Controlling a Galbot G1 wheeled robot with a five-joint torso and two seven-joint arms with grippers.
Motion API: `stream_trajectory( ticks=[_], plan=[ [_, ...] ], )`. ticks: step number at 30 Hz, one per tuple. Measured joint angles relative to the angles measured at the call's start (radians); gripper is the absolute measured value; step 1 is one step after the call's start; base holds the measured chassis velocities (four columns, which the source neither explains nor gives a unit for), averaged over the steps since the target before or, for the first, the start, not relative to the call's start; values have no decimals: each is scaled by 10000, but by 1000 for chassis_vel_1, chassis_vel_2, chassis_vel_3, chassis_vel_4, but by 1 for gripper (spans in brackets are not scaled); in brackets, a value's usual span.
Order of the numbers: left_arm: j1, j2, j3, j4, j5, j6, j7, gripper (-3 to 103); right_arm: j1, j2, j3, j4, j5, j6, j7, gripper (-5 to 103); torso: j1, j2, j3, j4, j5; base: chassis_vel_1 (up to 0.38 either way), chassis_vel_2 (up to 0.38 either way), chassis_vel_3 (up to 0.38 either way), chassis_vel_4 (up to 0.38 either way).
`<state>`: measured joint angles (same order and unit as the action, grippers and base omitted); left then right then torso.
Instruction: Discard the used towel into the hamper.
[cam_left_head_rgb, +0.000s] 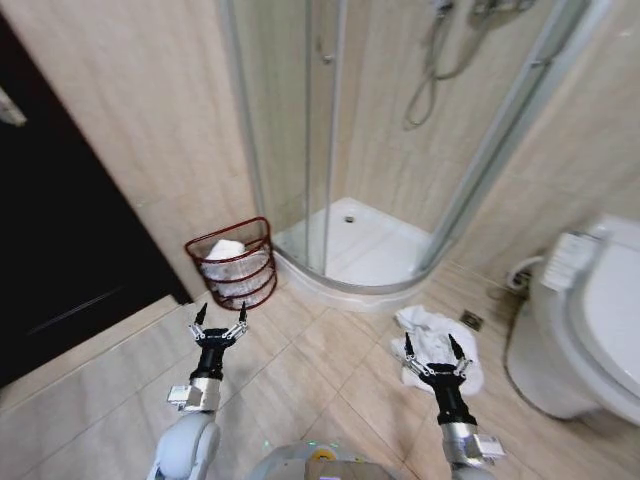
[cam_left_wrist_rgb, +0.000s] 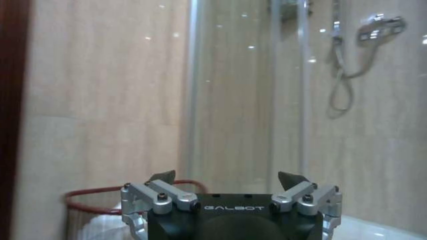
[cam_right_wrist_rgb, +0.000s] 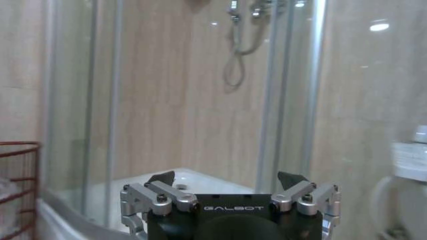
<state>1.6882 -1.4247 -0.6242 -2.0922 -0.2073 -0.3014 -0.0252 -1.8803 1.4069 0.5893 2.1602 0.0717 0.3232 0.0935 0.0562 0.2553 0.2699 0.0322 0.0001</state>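
From the head view, the robot is standing on the tiled floor (cam_left_head_rgb: 300, 370) of a bathroom, facing a corner shower enclosure (cam_left_head_rgb: 330, 130) with curved glass. The hamper (cam_left_head_rgb: 233, 262), a dark reddish-brown wire basket, is sitting on the floor against the wall, just beside the left edge of the shower tray, and something white is already lying inside it. The towel (cam_left_head_rgb: 430, 340) is lying crumpled on the floor to the right, between the shower tray and the toilet (cam_left_head_rgb: 590, 320), well apart from the hamper. The left gripper (cam_left_head_rgb: 220, 318) is hovering near the hamper with its jaws spread apart and nothing between them. The right gripper (cam_left_head_rgb: 432, 348) is hanging over the towel, jaws also spread wide; whether the tips are touching the cloth is hard to tell from here.

In the left wrist view, the left gripper (cam_left_wrist_rgb: 227, 176) is pointing at the wall and the glass, its jaws standing apart and empty. The hamper's rim (cam_left_wrist_rgb: 87, 192) is showing just behind it.

In the right wrist view, the right gripper (cam_right_wrist_rgb: 227, 176) is facing the shower, jaws apart and holding nothing. A slice of the hamper (cam_right_wrist_rgb: 17, 185) is sitting at the edge, beside the shower tray.
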Motion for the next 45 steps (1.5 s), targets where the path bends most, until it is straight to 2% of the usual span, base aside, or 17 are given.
stream_trajectory(
  ticks=[17,29,45],
  plan=[
    [-65,24,31,60,-22,29,36,100,0,13,64,-142,54,46,88,100,0,0,0,2,-1,-123,-127,-125,-117],
    [-170,41,29,155,-56,48,100,100,-26,101,-59,-166,12,-97,614,100,1,0,0,-2,0,-133,-121,-125,-119],
    [-118,-33,42,115,-78,-72,208,100,-23,-6,81,-294,70,104,604,100,0,0,0,2,-1,-18,-8,-4,-15]
  ],
)
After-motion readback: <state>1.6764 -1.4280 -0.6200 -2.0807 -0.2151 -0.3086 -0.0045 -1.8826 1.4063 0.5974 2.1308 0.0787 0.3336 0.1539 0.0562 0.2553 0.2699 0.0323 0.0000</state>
